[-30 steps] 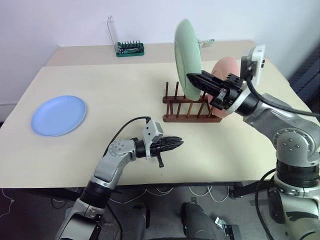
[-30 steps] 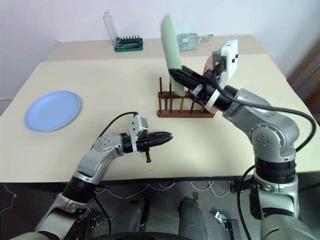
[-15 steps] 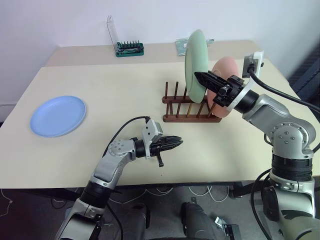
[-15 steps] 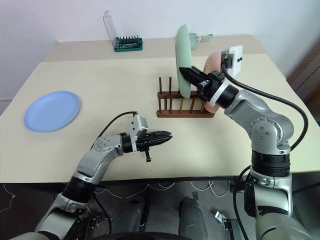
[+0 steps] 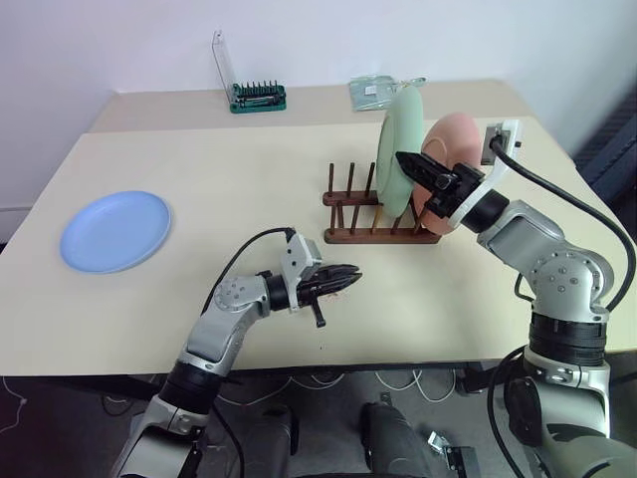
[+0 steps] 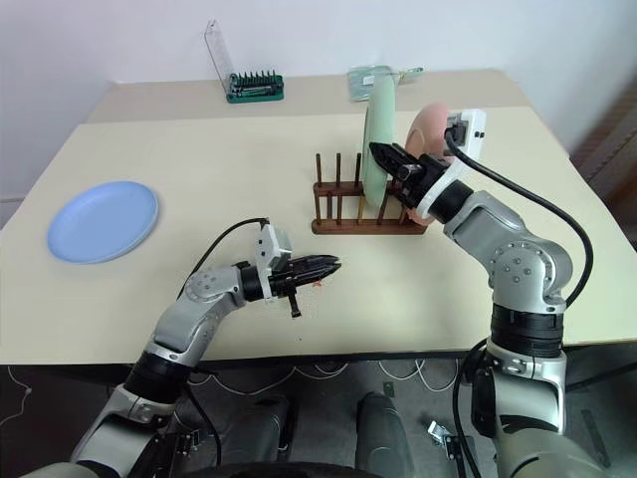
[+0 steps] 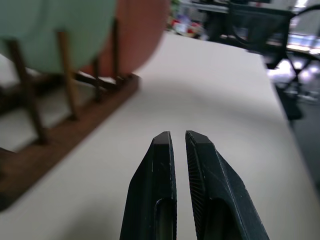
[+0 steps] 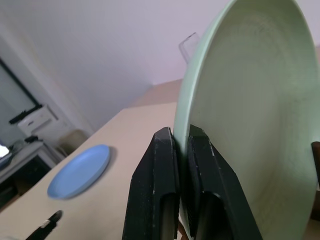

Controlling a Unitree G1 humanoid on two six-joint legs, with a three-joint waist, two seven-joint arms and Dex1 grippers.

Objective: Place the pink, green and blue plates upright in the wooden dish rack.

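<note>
The green plate (image 5: 398,139) stands upright among the pegs of the wooden dish rack (image 5: 376,235), and my right gripper (image 5: 403,159) is shut on its rim. In the right wrist view the two fingers (image 8: 159,170) pinch the edge of the green plate (image 8: 250,100). Whether the plate rests on the rails I cannot tell. The pink plate (image 5: 460,134) stands upright in the rack just right of the green one. Far to the left the blue plate (image 5: 115,230) lies flat on the table. My left gripper (image 5: 353,276) hovers shut and empty in front of the rack.
At the table's back edge stand a green-based tool holder (image 5: 259,96) with a clear lid and a clear container (image 5: 372,90). The beige table (image 5: 229,179) stretches between the blue plate and the rack. A black cable loops over my left arm.
My right gripper has carried the green plate down and to the right, from high above the rack to in among its pegs beside the pink plate. The left gripper has hardly moved.
</note>
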